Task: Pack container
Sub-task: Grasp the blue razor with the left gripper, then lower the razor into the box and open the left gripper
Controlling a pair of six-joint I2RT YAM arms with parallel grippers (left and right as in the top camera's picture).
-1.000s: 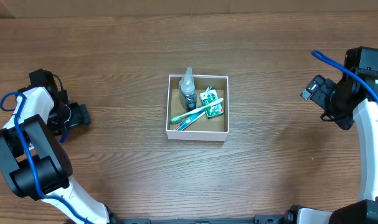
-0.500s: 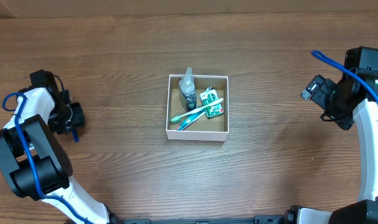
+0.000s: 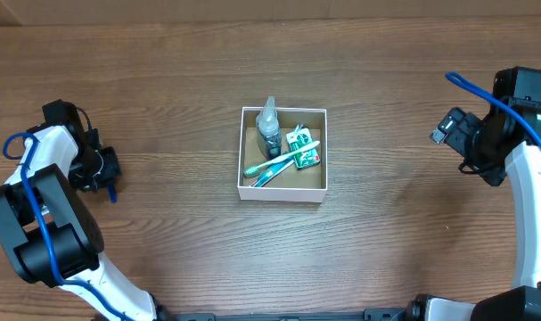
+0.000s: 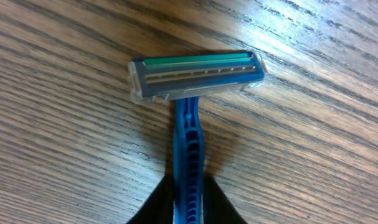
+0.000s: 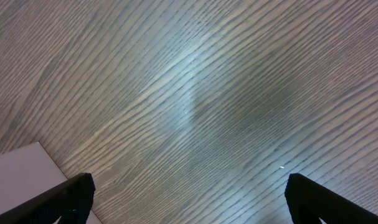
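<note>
A blue disposable razor [image 4: 195, 78] with a clear head and green strip lies on the wooden table, head pointing away from my left gripper [image 4: 189, 208]. Both black fingers press against the sides of its handle, so that gripper is shut on it. In the overhead view the left gripper [image 3: 105, 169] sits at the far left, with the razor's blue end [image 3: 112, 192] showing just below it. The container [image 3: 283, 193] stands mid-table with a toothbrush [image 3: 279, 162], a small bottle [image 3: 268, 129] and a green packet [image 3: 303, 147] inside. My right gripper [image 5: 189, 199] is open over bare wood, far right [image 3: 453, 134].
A white corner [image 5: 20, 180] shows at the lower left of the right wrist view. Wooden table surface [image 3: 181, 107] surrounds the container on all sides. Blue cables run along both arms.
The left gripper's jaws have closed onto the razor handle. The right arm and the container have not moved.
</note>
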